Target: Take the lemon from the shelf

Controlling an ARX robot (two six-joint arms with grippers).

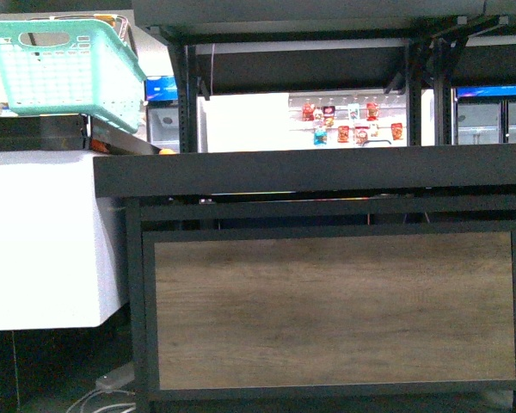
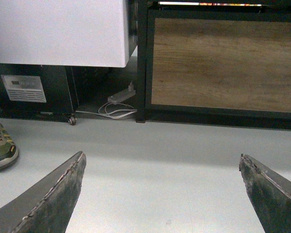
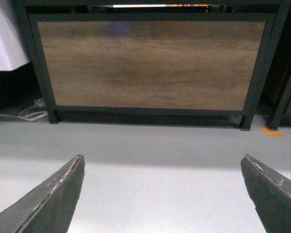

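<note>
In the front view, the black metal-framed shelf (image 1: 327, 172) fills most of the scene. A thick dark front edge runs across the middle, and a brown wood-grain panel (image 1: 327, 310) sits in the frame below it. Neither arm shows in this view. To the left of the shelf stands a plain white block (image 1: 43, 241). Above the block, a mint-green perforated plastic basket (image 1: 64, 73) sits tilted. The lemon cannot be made out in any view. A small yellow-orange speck (image 1: 166, 151) shows just above the left end of the shelf's front edge, but it is too small to identify. In the left wrist view, the left claw (image 2: 161, 158) is released, its two dark fingers spread wide over the pale grey floor (image 2: 160, 136) and holding nothing. Ahead of it are the shelf's lower frame, a white power strip with coiled cable (image 2: 119, 97) and, at the picture's edge, a green-grey shoe (image 2: 1, 148). In the right wrist view, the right claw (image 3: 162, 158) is likewise released and empty. It hangs over the same floor, facing the wood panel, with a small orange mark (image 3: 271, 131) on the floor near a shelf leg.
</note>
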